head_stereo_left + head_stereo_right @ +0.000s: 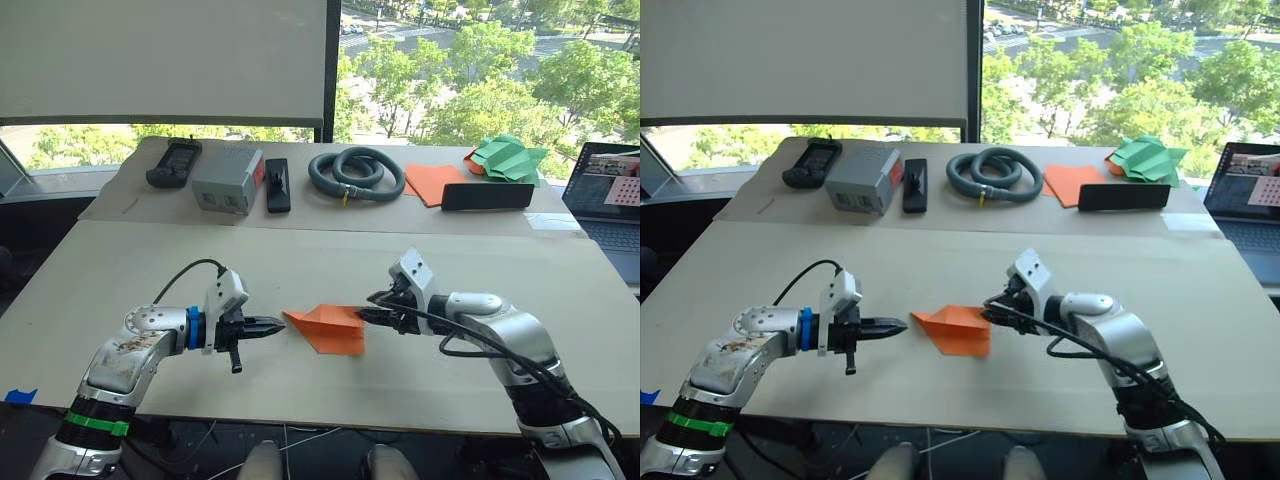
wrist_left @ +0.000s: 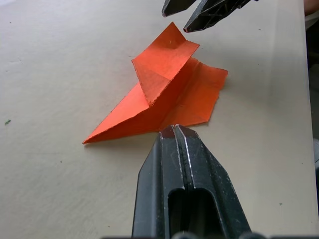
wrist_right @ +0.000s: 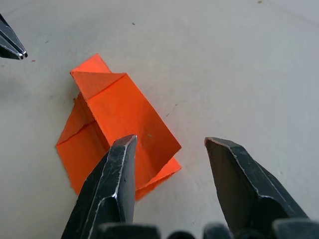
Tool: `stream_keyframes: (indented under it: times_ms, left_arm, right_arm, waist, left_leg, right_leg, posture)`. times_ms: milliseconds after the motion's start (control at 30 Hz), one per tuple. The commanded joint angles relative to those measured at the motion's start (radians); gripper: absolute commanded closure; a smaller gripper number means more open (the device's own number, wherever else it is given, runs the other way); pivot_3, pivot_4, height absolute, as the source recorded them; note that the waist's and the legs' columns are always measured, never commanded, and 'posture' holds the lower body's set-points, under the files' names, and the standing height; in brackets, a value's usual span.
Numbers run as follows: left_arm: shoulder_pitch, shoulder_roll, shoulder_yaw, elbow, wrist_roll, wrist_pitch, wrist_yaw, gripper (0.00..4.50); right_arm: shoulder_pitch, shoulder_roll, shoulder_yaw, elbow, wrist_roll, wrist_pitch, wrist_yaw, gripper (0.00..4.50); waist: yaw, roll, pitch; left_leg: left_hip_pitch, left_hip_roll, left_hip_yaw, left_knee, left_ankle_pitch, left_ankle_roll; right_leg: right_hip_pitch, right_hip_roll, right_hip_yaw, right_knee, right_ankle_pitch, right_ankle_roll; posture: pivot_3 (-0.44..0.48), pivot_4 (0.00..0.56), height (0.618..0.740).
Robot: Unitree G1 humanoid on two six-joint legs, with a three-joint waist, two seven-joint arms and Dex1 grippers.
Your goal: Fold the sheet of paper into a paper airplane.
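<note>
Back strip of the table carries a handheld device, grey box, coiled hose, flat orange sheet, green folded paper and a laptop, all well apart from the work. Sheet of paper, a folded orange wedge with one flap raised, lies on open table near the front edge between the grippers. Left gripper pressed together, tip just beside the wedge's point; right gripper spread, one finger over the wedge's far edge

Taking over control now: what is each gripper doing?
Left gripper: shut, empty, beside the folded orange sheet of paper.
Right gripper: open, holding nothing.
</note>
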Motion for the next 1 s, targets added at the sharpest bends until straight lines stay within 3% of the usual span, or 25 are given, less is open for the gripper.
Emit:
stream_keyframes:
  times_ms: [33, 133, 233, 400, 600, 733, 833, 1000]
  left_arm:
    - [0.006, 0.015, 0.017, -0.043, -0.021, 0.001, 0.006, 4.50]
    - [0.011, 0.017, 0.019, -0.049, -0.025, 0.003, 0.011, 4.50]
    - [0.015, 0.017, 0.017, -0.046, -0.024, 0.000, 0.013, 4.50]
    - [0.011, 0.017, 0.012, -0.035, -0.018, -0.006, 0.011, 4.50]
    - [-0.006, 0.009, 0.012, -0.016, -0.015, -0.013, 0.014, 4.50]
    - [-0.038, -0.014, 0.025, 0.019, -0.024, -0.010, 0.031, 4.50]
    - [-0.063, -0.034, 0.039, 0.048, -0.040, -0.001, 0.045, 4.50]
    - [-0.086, -0.040, 0.035, 0.084, -0.046, -0.004, 0.044, 4.50]
  right_arm:
    - [-0.026, 0.001, -0.007, -0.013, 0.039, -0.022, 0.028, 2.01]
    - [-0.018, 0.003, 0.000, 0.000, 0.037, -0.030, 0.036, 2.01]
    - [-0.016, 0.013, -0.004, -0.007, 0.059, -0.022, 0.044, 2.76]
    - [-0.007, 0.018, 0.005, -0.019, 0.067, -0.021, 0.046, 4.45]
    - [-0.009, 0.024, -0.002, -0.038, 0.069, -0.041, 0.038, 4.45]
    - [-0.037, 0.033, -0.030, -0.070, 0.036, -0.192, 0.021, 4.45]
    - [-0.070, 0.029, -0.027, -0.116, -0.037, -0.391, -0.014, 4.45]
    - [-0.072, -0.131, 0.153, -0.131, -0.476, -0.975, -0.089, 4.45]
  waist:
    - [0.001, 0.000, 0.000]
    - [0.000, 0.000, 0.000]
    - [0.000, 0.000, 0.000]
    - [0.001, 0.000, 0.000]
    - [0.000, 0.000, 0.000]
    - [0.001, 0.000, 0.000]
    - [0.000, 0.001, 0.001]
    - [0.002, 0.000, 0.001]
  left_leg:
    - [0.000, 0.000, 0.000, 0.000, 0.000, 0.000]
    - [0.000, 0.000, 0.000, 0.000, 0.000, 0.000]
    - [0.000, 0.000, 0.000, 0.000, 0.000, 0.000]
    - [0.000, 0.000, 0.000, 0.000, 0.000, 0.000]
    - [0.000, 0.000, 0.000, 0.000, 0.000, 0.000]
    - [0.000, 0.000, 0.000, 0.000, 0.000, 0.000]
    - [0.000, 0.000, 0.000, 0.000, 0.000, 0.000]
    - [0.001, 0.000, 0.000, 0.000, 0.000, 0.000]
  right_leg:
    - [0.000, 0.000, 0.000, 0.000, 0.000, 0.000]
    - [0.000, 0.000, 0.000, 0.001, 0.000, 0.000]
    - [0.000, 0.000, 0.000, 0.000, 0.000, 0.000]
    - [0.000, 0.000, 0.000, 0.000, 0.000, 0.000]
    - [0.000, 0.000, 0.000, 0.000, 0.000, 0.000]
    - [0.000, 0.000, 0.000, 0.000, 0.000, 0.000]
    - [0.000, 0.000, 0.000, 0.000, 0.000, 0.000]
    - [0.000, 0.000, 0.000, 0.000, 0.000, 0.000]
  posture:
    - [0.000, 0.150, 0.711]
    - [0.000, 0.150, 0.711]
    - [0.000, 0.150, 0.711]
    - [0.000, 0.150, 0.711]
    - [0.000, 0.150, 0.711]
    - [0.000, 0.150, 0.711]
    - [0.000, 0.150, 0.711]
    - [0.000, 0.150, 0.711]
